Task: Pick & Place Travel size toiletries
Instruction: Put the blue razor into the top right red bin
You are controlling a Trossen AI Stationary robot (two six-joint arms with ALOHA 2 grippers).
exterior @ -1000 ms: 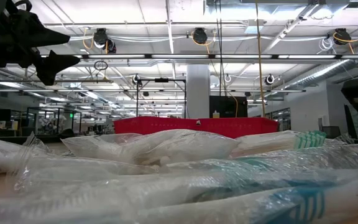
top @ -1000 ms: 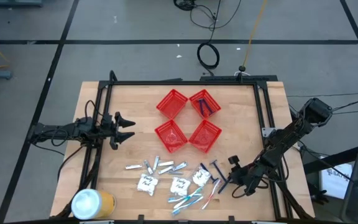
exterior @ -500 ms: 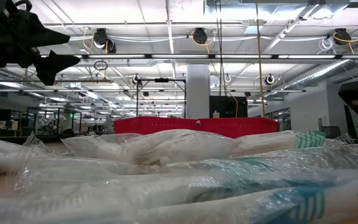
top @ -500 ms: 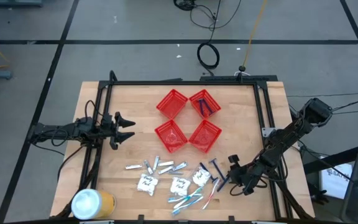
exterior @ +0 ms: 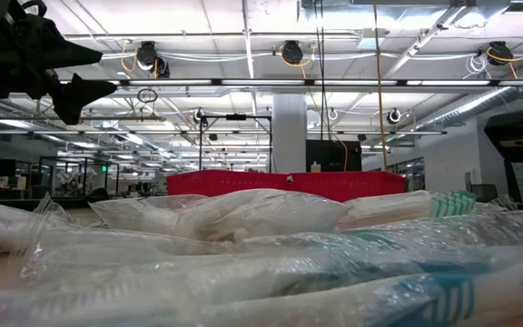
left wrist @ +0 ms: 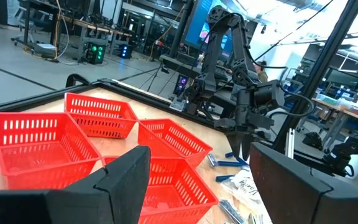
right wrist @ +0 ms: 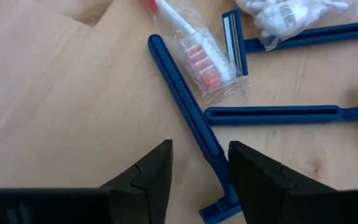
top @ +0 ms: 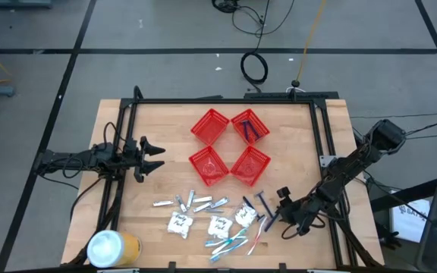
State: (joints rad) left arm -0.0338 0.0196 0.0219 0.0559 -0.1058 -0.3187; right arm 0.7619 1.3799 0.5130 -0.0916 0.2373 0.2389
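The toiletries lie near the table's near edge: dark blue razors point(top: 264, 203), wrapped toothbrushes point(top: 231, 243), white sachets point(top: 220, 225) and small nail clippers. My right gripper point(top: 283, 214) is open, low over the razors at their right end. In the right wrist view its fingers point(right wrist: 199, 146) stand either side of one razor's handle point(right wrist: 188, 102), whose head point(right wrist: 219, 208) lies between them. Two more razors point(right wrist: 272, 114) and a toothbrush point(right wrist: 197, 53) lie beyond. My left gripper point(top: 156, 154) waits open over the table's left part.
Several red mesh baskets point(top: 209, 125) sit in a cluster at the table's middle; the far right one point(top: 249, 126) holds a dark blue razor. A yellow can with a white lid point(top: 112, 248) stands at the near left corner. A black frame point(top: 226, 101) borders the table.
My right gripper has risen slightly and opened wider. The razors by it have shifted slightly.
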